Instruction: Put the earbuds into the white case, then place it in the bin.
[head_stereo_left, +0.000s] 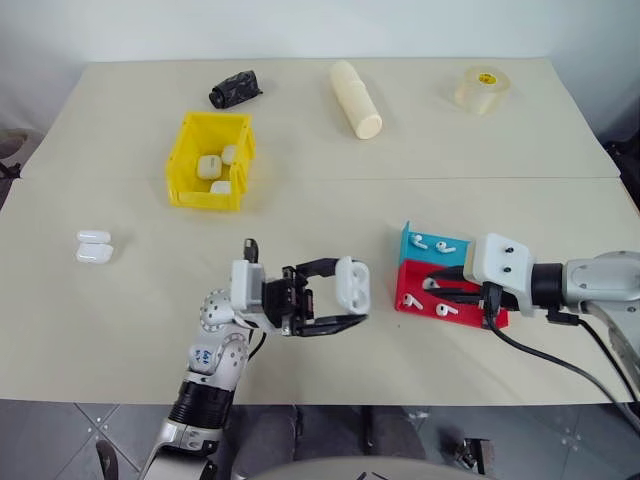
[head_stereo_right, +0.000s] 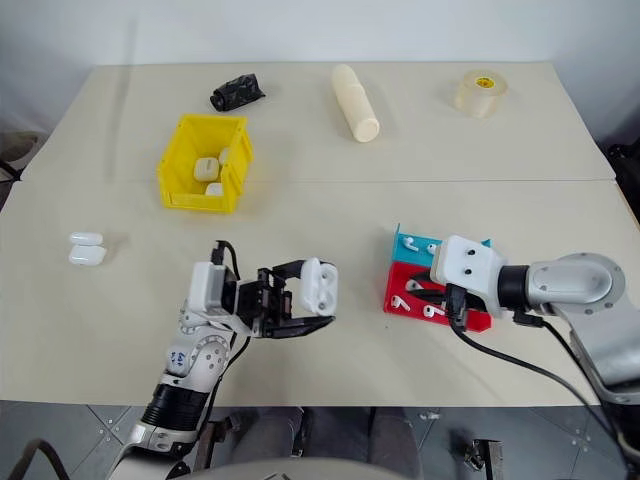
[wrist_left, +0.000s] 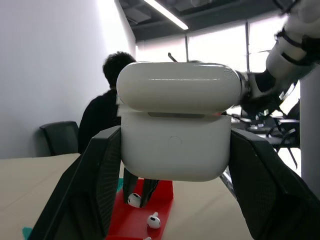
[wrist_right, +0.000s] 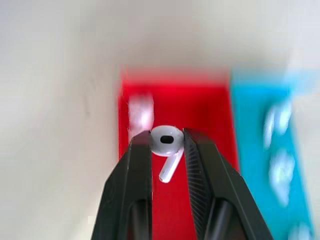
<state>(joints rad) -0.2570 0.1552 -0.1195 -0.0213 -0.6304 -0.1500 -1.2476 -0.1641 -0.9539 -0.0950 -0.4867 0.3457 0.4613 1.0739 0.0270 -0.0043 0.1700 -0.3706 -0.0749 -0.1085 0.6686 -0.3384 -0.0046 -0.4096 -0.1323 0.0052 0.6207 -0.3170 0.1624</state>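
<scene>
My left gripper is shut on the white case and holds it up above the table's near middle. The case's lid sits on top, and its face is turned toward the right arm. My right gripper is shut on one of the earbuds, pinched by its head over the red tray. More earbuds lie in that tray, and others lie in the blue tray beside it. The yellow bin stands at the far left and holds several white cases.
One open white case lies near the table's left edge. A black object, a cream cylinder and a tape roll lie along the far side. A person sits in the background of the left wrist view.
</scene>
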